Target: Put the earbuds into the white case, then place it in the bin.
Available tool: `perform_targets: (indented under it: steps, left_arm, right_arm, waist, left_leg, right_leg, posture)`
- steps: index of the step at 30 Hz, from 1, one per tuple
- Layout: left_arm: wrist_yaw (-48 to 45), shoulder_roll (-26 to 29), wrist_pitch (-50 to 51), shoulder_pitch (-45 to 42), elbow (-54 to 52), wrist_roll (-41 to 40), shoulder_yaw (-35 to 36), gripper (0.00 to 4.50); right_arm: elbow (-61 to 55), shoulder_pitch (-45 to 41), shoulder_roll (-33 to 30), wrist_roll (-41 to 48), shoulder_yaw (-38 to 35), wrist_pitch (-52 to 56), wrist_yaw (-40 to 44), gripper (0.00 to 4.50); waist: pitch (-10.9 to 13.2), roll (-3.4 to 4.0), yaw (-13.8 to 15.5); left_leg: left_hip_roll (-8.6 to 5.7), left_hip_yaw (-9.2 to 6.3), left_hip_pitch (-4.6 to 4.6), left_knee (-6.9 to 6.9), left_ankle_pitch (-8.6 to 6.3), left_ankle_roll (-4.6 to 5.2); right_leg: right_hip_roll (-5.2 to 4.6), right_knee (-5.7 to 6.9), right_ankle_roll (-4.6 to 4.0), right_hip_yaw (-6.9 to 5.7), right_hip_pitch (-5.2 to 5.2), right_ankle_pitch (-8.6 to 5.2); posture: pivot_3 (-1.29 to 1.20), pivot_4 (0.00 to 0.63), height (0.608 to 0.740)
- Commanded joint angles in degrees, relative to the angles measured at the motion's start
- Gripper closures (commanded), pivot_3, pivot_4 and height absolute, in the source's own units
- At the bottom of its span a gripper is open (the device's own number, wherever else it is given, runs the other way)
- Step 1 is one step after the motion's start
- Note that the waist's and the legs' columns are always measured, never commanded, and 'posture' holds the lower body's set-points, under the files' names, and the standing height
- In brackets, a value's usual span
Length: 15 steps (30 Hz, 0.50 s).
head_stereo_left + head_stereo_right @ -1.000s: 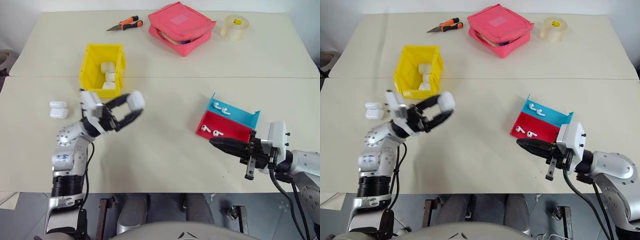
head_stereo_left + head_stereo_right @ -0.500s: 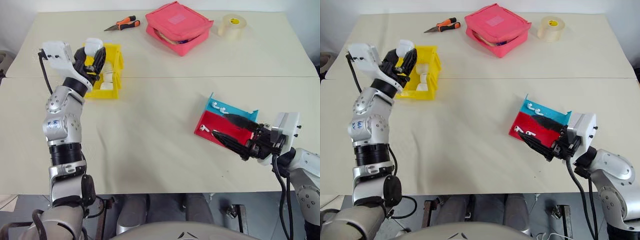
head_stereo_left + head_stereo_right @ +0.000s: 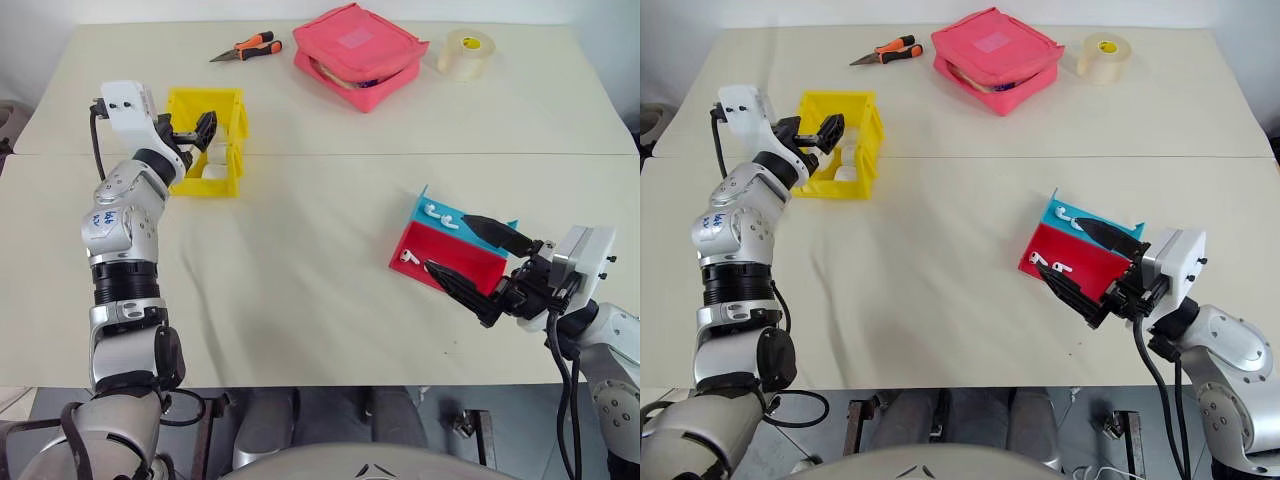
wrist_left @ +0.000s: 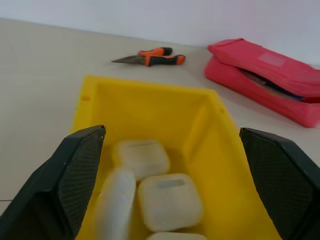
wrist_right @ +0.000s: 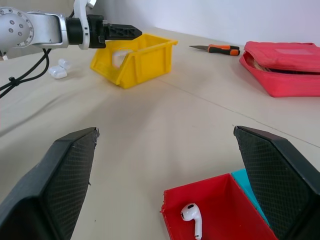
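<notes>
The yellow bin [image 3: 206, 184] stands at the far left of the table with several white cases [image 4: 169, 200] lying inside; one case [image 4: 116, 204] leans on its edge. My left gripper [image 3: 193, 131] hovers open just above the bin's rim, holding nothing. Near the right front, my right gripper [image 3: 472, 258] is open, one finger over each side of the red and blue tray [image 3: 436, 246]. Two earbuds lie in the red half and one is seen close in the right wrist view [image 5: 191, 216]. More earbuds [image 3: 435, 212] lie in the blue half.
One more white case lies open on the table left of the bin, beside my left arm. At the far edge sit orange-handled pliers [image 3: 250, 47], a pink zip pouch [image 3: 360, 45] and a roll of tape [image 3: 468, 52].
My left gripper carried a white case from mid-table up over the yellow bin and opened; the case is no longer between its fingers. My right gripper went from shut to open at the tray.
</notes>
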Motion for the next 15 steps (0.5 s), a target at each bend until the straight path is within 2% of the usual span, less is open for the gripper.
perform_targets:
  steps: [1,5,7,10,15]
  left_arm:
    - [-9.41,3.4,-4.11,4.49,-6.54,-0.86,-1.65,0.04]
    - [-24.94,12.12,-8.68,14.53,-12.83,0.51,-6.46,0.04]
    - [-33.68,15.8,-16.09,21.11,-17.0,-0.44,-6.18,0.04]
    - [-38.28,18.04,-18.57,27.41,-20.53,-2.68,-3.77,0.04]
    - [-39.96,17.9,-21.5,33.61,-24.33,-3.44,-2.35,0.04]
  right_arm:
    - [0.27,-0.39,-1.83,-0.74,-1.01,-1.86,2.74,0.0]
    - [2.58,-1.04,-4.3,-0.15,-1.19,-1.65,7.11,0.0]
    - [4.61,-2.3,-5.44,-0.04,-1.28,-1.75,9.03,0.0]
    - [7.3,-3.62,-6.91,-0.61,-1.16,-2.15,11.74,0.0]
    - [11.71,-4.17,-9.01,-4.59,0.7,-5.73,17.46,0.0]
  waist:
    - [0.0,0.0,-0.15]
    - [0.0,0.0,-0.92]
    - [0.0,0.01,-1.23]
    - [0.0,0.01,-1.09]
    - [0.0,0.01,-0.15]
  left_leg:
    - [0.0,0.03,0.0,-0.01,0.0,0.0]
    - [0.06,0.07,0.03,-0.08,0.0,-0.03]
    - [0.09,0.08,0.02,-0.09,0.0,-0.04]
    - [0.11,0.06,0.02,-0.07,-0.01,-0.05]
    - [0.1,0.03,0.01,-0.06,-0.02,-0.03]
  right_leg:
    - [0.0,0.0,0.0,0.01,-0.02,0.0]
    - [0.03,0.0,-0.03,0.01,-0.04,-0.02]
    - [0.04,-0.01,-0.06,0.01,-0.04,-0.03]
    - [0.02,-0.02,-0.08,0.02,-0.03,-0.04]
    - [0.01,-0.03,-0.08,0.01,-0.01,-0.04]
  posture:
    - [0.0,0.15,0.74]
    - [0.0,0.15,0.74]
    - [0.0,0.15,0.74]
    - [0.0,0.15,0.74]
    - [0.0,0.15,0.74]
